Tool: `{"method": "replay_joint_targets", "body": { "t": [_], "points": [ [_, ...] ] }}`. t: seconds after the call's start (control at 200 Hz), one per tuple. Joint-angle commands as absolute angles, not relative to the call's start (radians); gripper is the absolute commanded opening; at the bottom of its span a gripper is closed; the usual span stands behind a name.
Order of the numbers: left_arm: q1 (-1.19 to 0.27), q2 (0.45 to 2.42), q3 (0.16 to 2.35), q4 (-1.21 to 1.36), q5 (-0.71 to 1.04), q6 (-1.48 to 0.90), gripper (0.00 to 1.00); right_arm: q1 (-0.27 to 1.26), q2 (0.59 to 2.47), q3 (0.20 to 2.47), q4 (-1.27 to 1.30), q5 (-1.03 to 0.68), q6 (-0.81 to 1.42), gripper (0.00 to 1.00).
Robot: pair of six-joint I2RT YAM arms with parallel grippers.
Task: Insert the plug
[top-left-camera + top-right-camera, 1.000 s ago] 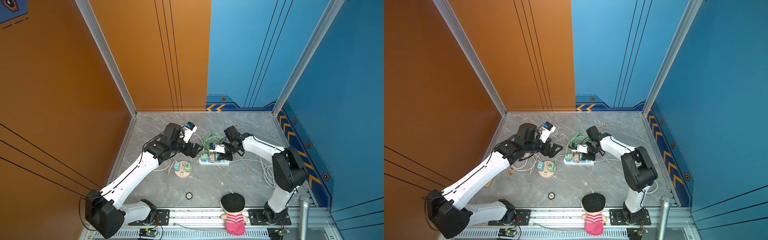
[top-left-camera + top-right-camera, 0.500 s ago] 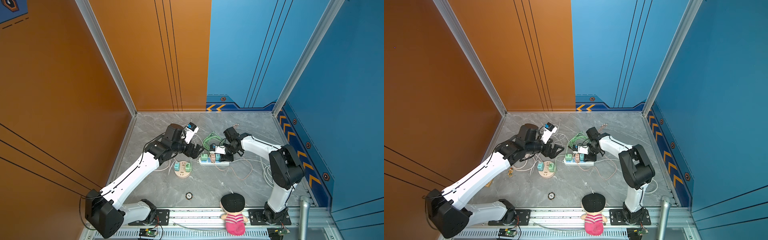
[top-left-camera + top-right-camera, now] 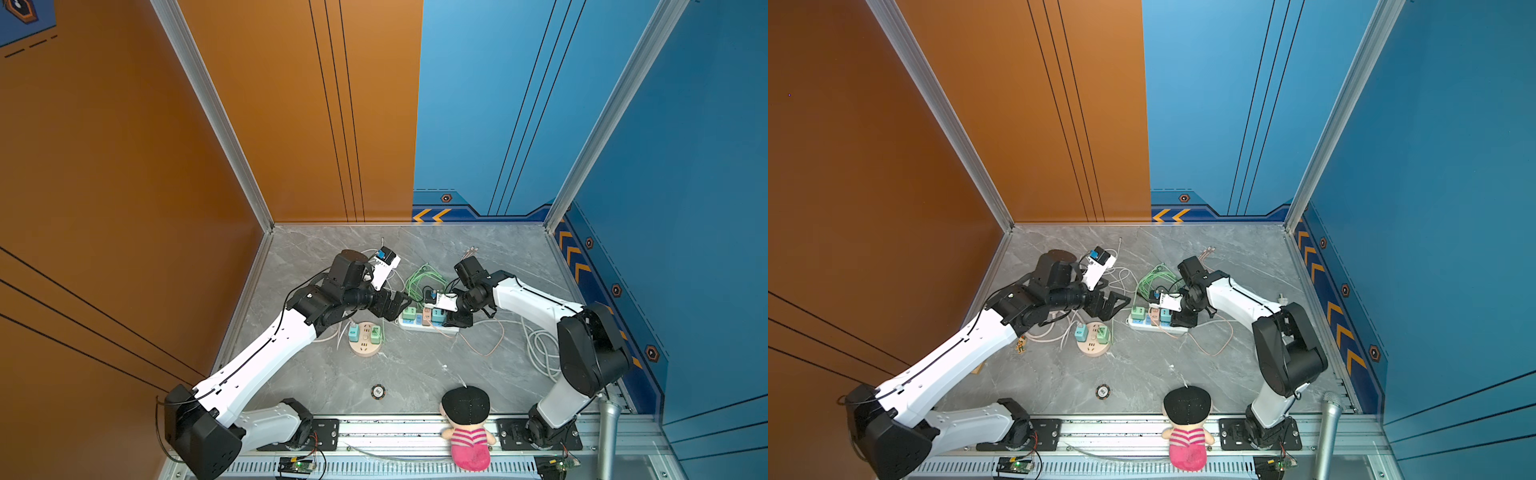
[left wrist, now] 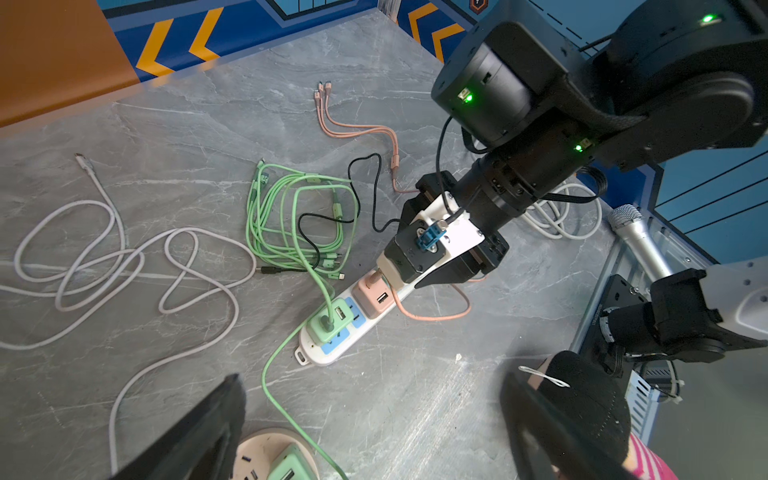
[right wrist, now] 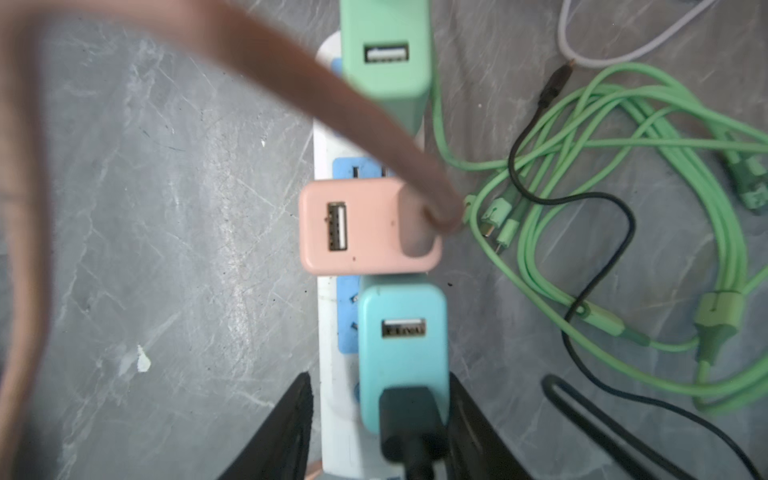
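Three wall panels, orange and blue, close off the grey marble-patterned tabletop (image 3: 419, 370) at the back and both sides. The front is bounded by a metal rail (image 3: 395, 432). Bare room is left in front of the white power strip with blue sockets (image 3: 415, 328), which lies near the middle, well apart from every wall.

Three square adapters are counted on the strip: a mint-green adapter (image 5: 384, 62), a pink adapter (image 5: 365, 226) and a teal adapter (image 5: 401, 316). Two more are seated on a round pink socket hub (image 3: 365, 348). Cables in four colours are spread behind: green cable (image 4: 259, 224), white cable (image 4: 111, 432), pink cable (image 5: 353, 120) and black cable (image 5: 631, 226).

The small black plug (image 5: 409, 415) is seen standing in the teal adapter, at the strip's end nearest the right arm. The right gripper (image 5: 380, 376) is held over it with jaws parted, one finger clear of the plug and the other just beside it. Nothing is gripped. The left gripper (image 3: 397, 306) is spread wide and empty between hub and strip.

In both top views the plug is covered by the right gripper. How deep it sits cannot be told. The pink cable is blurred where it crosses the right wrist view.
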State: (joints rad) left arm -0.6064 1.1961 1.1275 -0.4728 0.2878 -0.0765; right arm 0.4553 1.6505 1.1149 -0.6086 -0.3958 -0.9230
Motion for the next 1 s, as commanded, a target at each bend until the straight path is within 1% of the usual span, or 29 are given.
{"method": "replay_joint_targets", "body": {
  "t": [0.0, 0.055, 0.07, 0.085, 0.235, 0.35, 0.465, 0.601, 0.681, 0.776, 0.881, 0.946, 0.996],
  "points": [
    [-0.627, 1.184, 1.144, -0.508, 0.245, -0.086, 0.96, 0.448, 1.583, 1.088, -0.596, -0.425, -0.887, 0.61],
    [-0.633, 1.188, 1.147, -0.51, 0.23, -0.09, 0.96, 0.442, 1.563, 1.081, -0.585, -0.425, -0.874, 0.82],
    [-0.635, 1.19, 1.147, -0.512, 0.225, -0.091, 0.96, 0.44, 1.558, 1.079, -0.581, -0.425, -0.871, 0.96],
    [-0.636, 1.191, 1.148, -0.512, 0.22, -0.093, 0.96, 0.438, 1.553, 1.078, -0.577, -0.425, -0.866, 1.0],
    [-0.652, 1.202, 1.152, -0.51, 0.129, -0.101, 0.98, 0.415, 1.499, 1.066, -0.57, -0.421, -0.821, 1.0],
    [-0.648, 1.216, 1.162, -0.514, 0.036, -0.082, 0.99, 0.395, 1.424, 1.056, -0.568, -0.428, -0.772, 1.0],
    [-0.605, 1.238, 1.183, -0.517, -0.065, -0.086, 0.98, 0.38, 1.333, 1.054, -0.565, -0.43, -0.701, 1.0],
    [-0.539, 1.246, 1.212, -0.518, -0.216, -0.067, 0.98, 0.358, 1.222, 1.06, -0.516, -0.387, -0.55, 1.0],
    [-0.485, 1.242, 1.224, -0.517, -0.288, -0.046, 0.98, 0.31, 1.158, 1.036, -0.408, -0.358, -0.411, 1.0],
    [-0.373, 1.23, 1.186, -0.472, -0.287, -0.024, 0.98, 0.203, 1.098, 0.959, -0.206, -0.355, -0.247, 1.0],
    [-0.189, 1.202, 1.048, -0.334, -0.27, -0.088, 0.98, 0.072, 1.063, 0.798, 0.102, -0.331, -0.034, 1.0],
    [-0.07, 1.184, 0.934, -0.247, -0.21, -0.145, 0.98, 0.0, 1.061, 0.694, 0.287, -0.311, 0.1, 1.0],
    [-0.007, 1.177, 0.86, -0.159, -0.214, -0.172, 0.98, -0.037, 1.071, 0.62, 0.387, -0.27, 0.152, 1.0]
  ]
}}
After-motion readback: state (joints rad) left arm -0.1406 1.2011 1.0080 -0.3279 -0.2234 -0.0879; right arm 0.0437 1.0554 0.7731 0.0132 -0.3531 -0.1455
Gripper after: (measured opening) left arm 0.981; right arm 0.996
